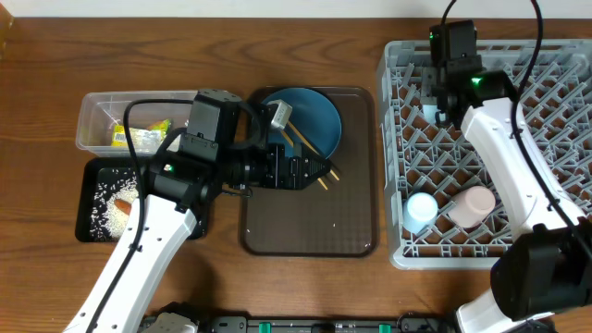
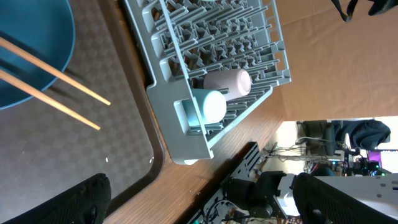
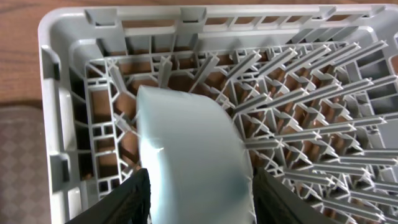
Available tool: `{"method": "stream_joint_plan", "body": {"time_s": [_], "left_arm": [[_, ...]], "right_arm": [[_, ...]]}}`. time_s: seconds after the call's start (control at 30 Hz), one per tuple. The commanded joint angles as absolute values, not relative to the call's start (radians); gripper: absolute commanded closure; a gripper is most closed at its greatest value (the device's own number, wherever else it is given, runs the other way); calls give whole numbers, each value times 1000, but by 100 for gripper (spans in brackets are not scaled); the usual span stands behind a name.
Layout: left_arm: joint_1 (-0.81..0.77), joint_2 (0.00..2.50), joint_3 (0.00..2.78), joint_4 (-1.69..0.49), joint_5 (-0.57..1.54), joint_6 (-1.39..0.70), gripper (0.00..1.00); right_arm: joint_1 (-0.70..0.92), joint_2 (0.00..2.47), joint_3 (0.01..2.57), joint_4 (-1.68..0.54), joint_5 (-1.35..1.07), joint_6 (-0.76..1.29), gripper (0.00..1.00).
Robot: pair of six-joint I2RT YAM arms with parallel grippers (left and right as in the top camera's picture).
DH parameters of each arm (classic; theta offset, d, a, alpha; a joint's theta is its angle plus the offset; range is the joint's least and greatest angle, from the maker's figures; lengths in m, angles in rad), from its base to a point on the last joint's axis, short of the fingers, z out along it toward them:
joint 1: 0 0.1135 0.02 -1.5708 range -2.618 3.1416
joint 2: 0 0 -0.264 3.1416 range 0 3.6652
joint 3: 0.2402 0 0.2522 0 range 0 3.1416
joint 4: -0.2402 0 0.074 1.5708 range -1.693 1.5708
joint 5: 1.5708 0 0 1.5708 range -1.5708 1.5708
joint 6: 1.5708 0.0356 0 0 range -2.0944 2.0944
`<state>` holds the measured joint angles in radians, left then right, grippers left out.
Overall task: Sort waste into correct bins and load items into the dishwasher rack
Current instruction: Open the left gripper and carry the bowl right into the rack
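Overhead looks straight down; all three views share the rack.

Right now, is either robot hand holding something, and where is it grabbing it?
The right gripper holds the pale-blue bowl, one finger on each side of it, in the dishwasher rack. The left gripper is open and empty.

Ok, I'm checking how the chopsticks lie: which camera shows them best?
Left wrist: both chopsticks show clearly, running off the dark-blue plate onto the brown tray. Overhead, the left gripper covers their middle. Right wrist shows none of them.
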<state>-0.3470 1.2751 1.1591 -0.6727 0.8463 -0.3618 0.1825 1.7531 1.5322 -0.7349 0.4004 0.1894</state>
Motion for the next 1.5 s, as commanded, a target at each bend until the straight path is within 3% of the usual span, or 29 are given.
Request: {"method": "stream_joint_plan", "body": {"time_s": [0.0,1.47], "left_arm": [[-342,1272,1182,-672,844,-345,5],[-342,1272,1182,-672,844,-345,4]], "right_arm": [[171,1782,1541,-719,359,177,47],[171,1820,1541,-746,209,255,51]]}}
